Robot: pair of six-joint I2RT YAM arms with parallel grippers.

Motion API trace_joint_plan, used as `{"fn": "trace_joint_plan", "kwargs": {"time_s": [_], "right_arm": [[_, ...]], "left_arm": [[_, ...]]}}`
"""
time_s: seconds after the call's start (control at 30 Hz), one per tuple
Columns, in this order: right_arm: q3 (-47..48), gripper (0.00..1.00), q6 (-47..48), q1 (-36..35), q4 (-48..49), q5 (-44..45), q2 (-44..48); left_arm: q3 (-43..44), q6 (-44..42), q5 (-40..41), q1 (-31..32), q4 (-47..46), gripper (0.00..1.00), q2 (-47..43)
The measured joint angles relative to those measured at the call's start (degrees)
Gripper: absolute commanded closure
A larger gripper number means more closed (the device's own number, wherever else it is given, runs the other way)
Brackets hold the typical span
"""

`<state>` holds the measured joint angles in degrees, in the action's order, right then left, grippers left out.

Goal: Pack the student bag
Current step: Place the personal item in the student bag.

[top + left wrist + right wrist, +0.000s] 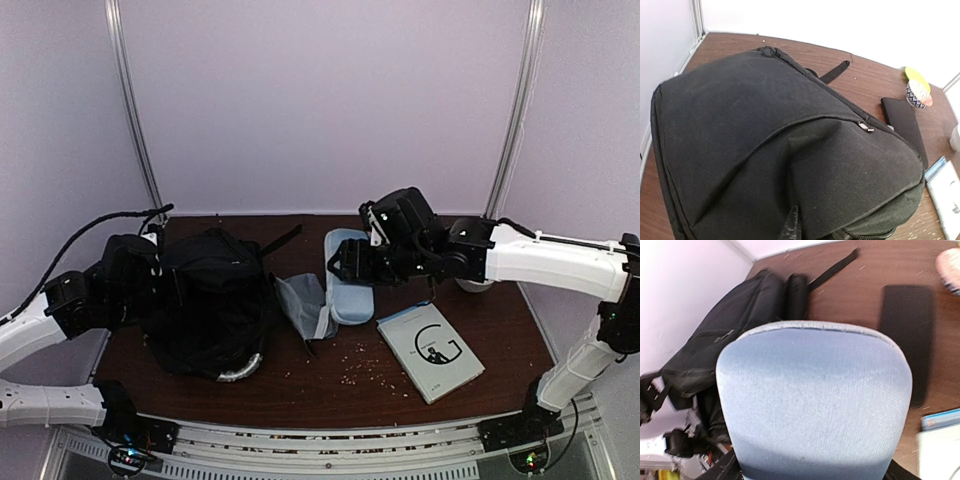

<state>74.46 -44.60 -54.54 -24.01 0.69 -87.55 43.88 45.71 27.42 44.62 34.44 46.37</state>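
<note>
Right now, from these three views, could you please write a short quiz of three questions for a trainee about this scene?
1. On which side of the table, the robot's left or right, does the bag lie?
2. The right hand is at: A the bag, B the light blue case, C a laptop.
3. True or false: the book lies closed, apart from the bag.
Key: 1 left; 2 B; 3 true.

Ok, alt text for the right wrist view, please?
A pale blue-grey fabric pouch fills the centre, very close to the camera. Behind it on the brown table lie the black student bag at left and a flat black case at right.
</note>
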Motion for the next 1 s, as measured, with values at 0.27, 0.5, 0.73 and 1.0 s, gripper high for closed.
{"fn": "trace_joint_plan", "kwargs": {"time_s": [0.27, 0.5, 0.73, 1.0], "right_arm": [[5.9, 0.29, -3.1, -8.0, 7.0, -8.5, -12.2], [10.9, 0.28, -7.1, -10.6, 9.6, -12.3, -22.0], [17.7, 0.24, -11.2, -10.6, 8.7, -12.9, -29.9], [22.7, 0.04, -7.8, -9.3, 4.3, -10.8, -33.6]], "left_arm": [[-0.7, 10.1, -3.2, 0.0, -2.3, 1.0, 0.2], [-0.9, 16.4, -3.5, 3.0, -4.4, 1.0, 1.9], [-0.3, 18.1, -2.7, 6.4, -5.6, 1.0, 6.1], [0.0, 18.4, -2.1, 7.3, -7.5, 1.0, 8.3]]}}
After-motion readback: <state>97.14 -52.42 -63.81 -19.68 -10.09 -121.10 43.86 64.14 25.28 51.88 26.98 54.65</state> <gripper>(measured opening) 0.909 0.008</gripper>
